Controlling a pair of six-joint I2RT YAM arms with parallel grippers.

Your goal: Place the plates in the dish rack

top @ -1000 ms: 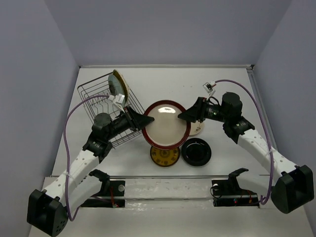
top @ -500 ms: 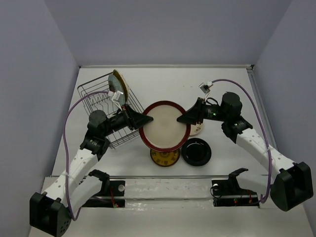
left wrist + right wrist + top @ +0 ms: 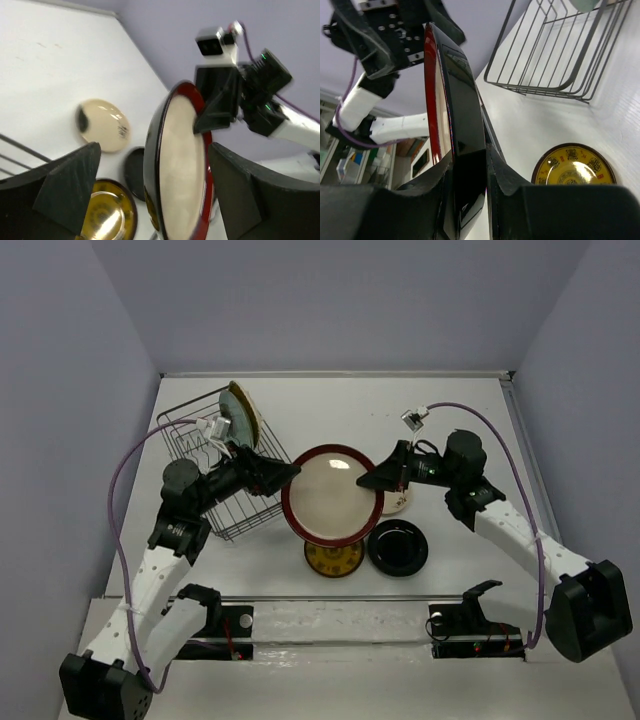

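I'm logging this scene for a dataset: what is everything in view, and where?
dish rack: one, dark wire, table's left
racked dishes: apparently two, teal and yellow, upright at rack's far end
red-rimmed plate: one, cream, held in the air over mid-table
patterned plate: one, yellow, flat, nearer the arms
black plate: one, glossy, right of that
patched plate: one, cream, beside right gripper
table: one, white
left gripper: one, black, open around red-rimmed plate
right gripper: one, black, shut on its rim

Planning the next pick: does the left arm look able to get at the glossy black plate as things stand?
Probably not directly. The red-rimmed plate, clamped in the right gripper, hangs between the open left gripper and the black plate, which lies on the table beyond it.
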